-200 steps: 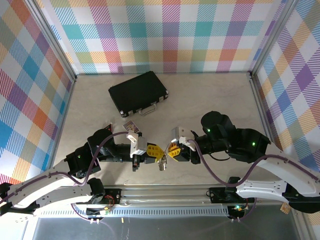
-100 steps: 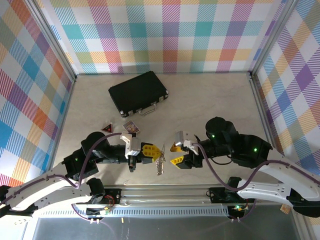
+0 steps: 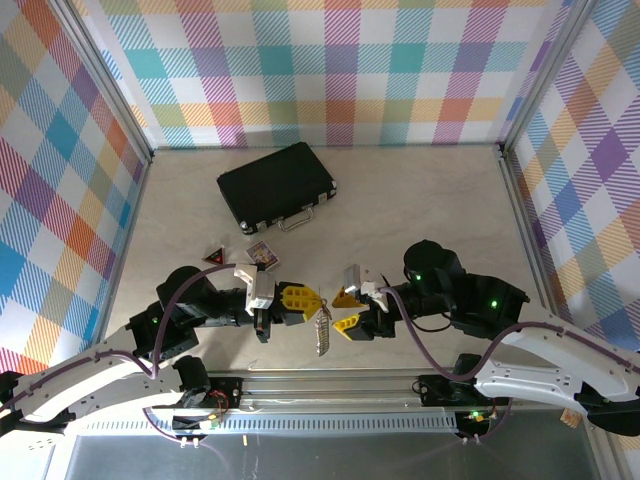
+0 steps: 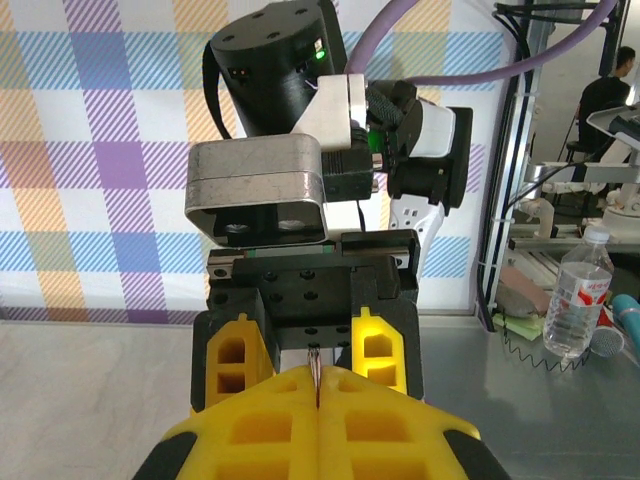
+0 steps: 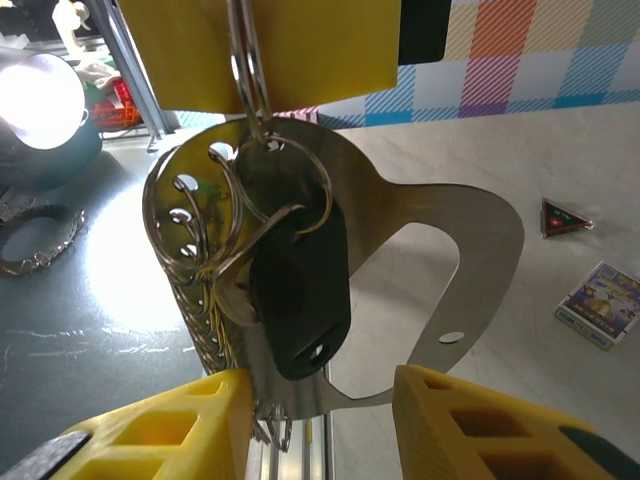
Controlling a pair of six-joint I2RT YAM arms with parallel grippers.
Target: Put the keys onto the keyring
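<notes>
My left gripper (image 3: 303,302) is shut on the keyring (image 5: 246,72), whose thin wire edge (image 4: 316,372) shows pinched between its yellow fingers. From the ring hangs a bunch of keys (image 3: 323,331): a black fob (image 5: 298,298), several silver rings (image 5: 190,215) and a flat silver clip plate (image 5: 455,250). My right gripper (image 3: 347,311) faces the bunch from the right with its jaws open. Its yellow fingertips (image 5: 150,430) stand to either side just below the bunch and grip nothing.
A black case (image 3: 277,186) lies at the back of the table. A red triangle (image 3: 214,257) and a small card (image 3: 262,252) lie behind the left gripper. The metal rail (image 3: 330,385) runs along the near edge just below the keys.
The right gripper opened wider, backed off to the right, then came slightly closer again. The keys now dangle lower from the left gripper.
</notes>
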